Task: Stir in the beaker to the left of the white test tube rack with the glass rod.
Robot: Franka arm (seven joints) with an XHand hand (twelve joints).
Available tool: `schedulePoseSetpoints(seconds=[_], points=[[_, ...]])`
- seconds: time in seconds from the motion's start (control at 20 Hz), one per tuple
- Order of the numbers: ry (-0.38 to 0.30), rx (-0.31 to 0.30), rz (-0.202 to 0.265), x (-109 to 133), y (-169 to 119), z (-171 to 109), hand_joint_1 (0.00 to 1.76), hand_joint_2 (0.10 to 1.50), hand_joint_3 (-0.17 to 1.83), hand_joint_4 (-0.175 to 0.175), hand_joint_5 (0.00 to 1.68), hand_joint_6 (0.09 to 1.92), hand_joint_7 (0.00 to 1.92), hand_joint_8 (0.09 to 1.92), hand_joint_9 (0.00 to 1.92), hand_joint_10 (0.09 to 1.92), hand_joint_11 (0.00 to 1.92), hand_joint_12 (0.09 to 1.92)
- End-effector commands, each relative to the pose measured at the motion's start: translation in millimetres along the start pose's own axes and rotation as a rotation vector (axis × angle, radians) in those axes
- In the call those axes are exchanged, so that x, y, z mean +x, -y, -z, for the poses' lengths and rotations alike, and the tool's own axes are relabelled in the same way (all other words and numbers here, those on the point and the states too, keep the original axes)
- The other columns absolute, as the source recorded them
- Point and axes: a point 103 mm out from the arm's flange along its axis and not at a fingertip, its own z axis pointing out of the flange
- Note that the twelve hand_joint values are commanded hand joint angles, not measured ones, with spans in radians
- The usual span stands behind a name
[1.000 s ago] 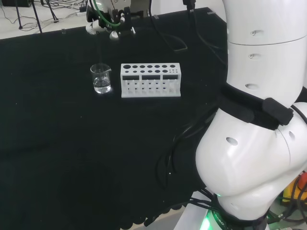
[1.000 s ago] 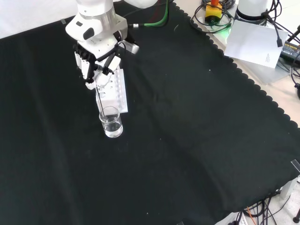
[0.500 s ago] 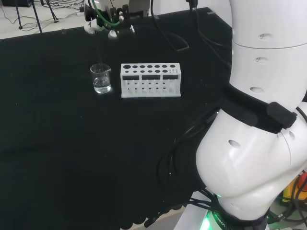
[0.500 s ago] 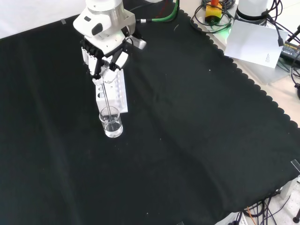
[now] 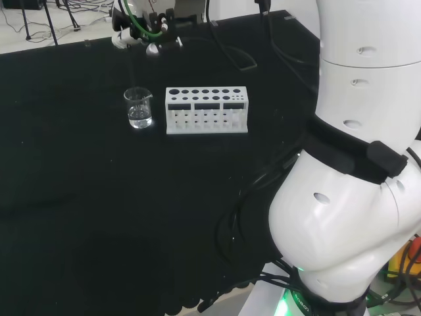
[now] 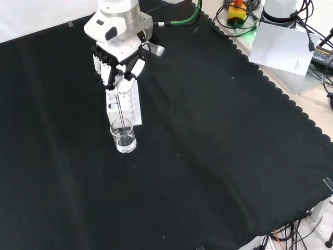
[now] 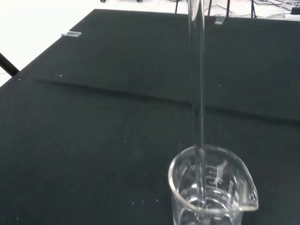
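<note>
plainly mid-stir: hand (image 6: 120, 73), upper left of the front view, curled round the top of the glass rod (image 6: 120, 108), pinching it between fingers and thumb. rod hanging nearly upright, lower end down inside the beaker (image 6: 125, 137), dipping into a shallow pool of clear liquid. seen close in the wrist view, rod (image 7: 197, 93) entering near the centre of the beaker's (image 7: 213, 187) mouth. beaker standing left of centre in the head view (image 5: 138, 108), just left of the white test tube rack (image 5: 206, 110); in the front view, just below that rack (image 6: 126, 104) on the black worktop (image 6: 218, 156).

likely trouble from here: rod clear of the wall, but a wide stirring circle could knock the glass, tip or slide the light beaker, or slop liquid onto the cloth. too deep a push could jam the tip on the bottom and lever the rod within the grasp. drift toward the rack could nudge it too.

no brand legible anywhere; faint graduation marks on the beaker wall in the wrist view, too blurred to read.
</note>
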Motion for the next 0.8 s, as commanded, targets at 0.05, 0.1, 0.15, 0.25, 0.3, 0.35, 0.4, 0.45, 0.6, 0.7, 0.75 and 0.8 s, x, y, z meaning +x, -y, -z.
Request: schedulePoseSetpoints(seconds=[0.05, 0.1, 0.15, 0.25, 0.3, 0.35, 0.4, 0.45, 0.6, 0.7, 0.75, 0.8], points=[[-0.004, -0.01, 0.023, 4, -17, 1, 1.29, 1.08, 0.0, -0.175, 1.05, 0.58, 1.11, 1.1, 1.69, 0.72, 1.38, 0.84], [-0.002, -0.01, 0.015, 0, -18, 0, 1.29, 1.08, 0.0, -0.175, 1.05, 0.58, 1.11, 1.1, 1.69, 0.72, 1.38, 0.84], [0.0, -0.009, 0.005, -6, -18, 0, 1.29, 1.08, 0.0, -0.175, 1.05, 0.58, 1.11, 1.1, 1.69, 0.72, 1.38, 0.84], [-0.002, -0.007, -0.018, -20, -14, 0, 1.29, 1.08, 0.0, -0.175, 1.05, 0.58, 1.12, 1.1, 1.69, 0.72, 1.39, 0.84], [-0.002, -0.007, -0.025, -24, -12, 0, 1.29, 1.08, 0.0, -0.175, 1.05, 0.58, 1.12, 1.1, 1.69, 0.72, 1.39, 0.84], [0.0, -0.005, -0.032, -28, -9, 0, 1.29, 1.08, 0.0, -0.175, 1.05, 0.58, 1.12, 1.1, 1.69, 0.72, 1.39, 0.84], [0.0, -0.003, -0.041, -32, -4, 0, 1.29, 1.08, 0.0, -0.175, 1.05, 0.58, 1.12, 1.1, 1.69, 0.72, 1.39, 0.84], [-0.009, -0.003, -0.05, -36, 0, -1, 1.29, 1.08, 0.0, -0.175, 1.05, 0.58, 1.12, 1.1, 1.69, 0.72, 1.38, 0.84], [-0.017, 0.002, -0.065, -40, 9, -2, 1.29, 1.08, 0.0, -0.175, 1.05, 0.58, 1.12, 1.09, 1.69, 0.72, 1.39, 0.84], [-0.005, 0.009, -0.065, -32, 14, -4, 1.29, 1.08, 0.0, -0.175, 1.05, 0.58, 1.12, 1.09, 1.69, 0.72, 1.39, 0.84], [-0.001, 0.012, -0.062, -29, 15, -4, 1.29, 1.08, 0.0, -0.175, 1.05, 0.58, 1.12, 1.09, 1.69, 0.72, 1.39, 0.84], [-0.002, 0.015, -0.055, -23, 15, -5, 1.29, 1.08, 0.0, -0.175, 1.05, 0.58, 1.12, 1.09, 1.69, 0.72, 1.39, 0.84]])
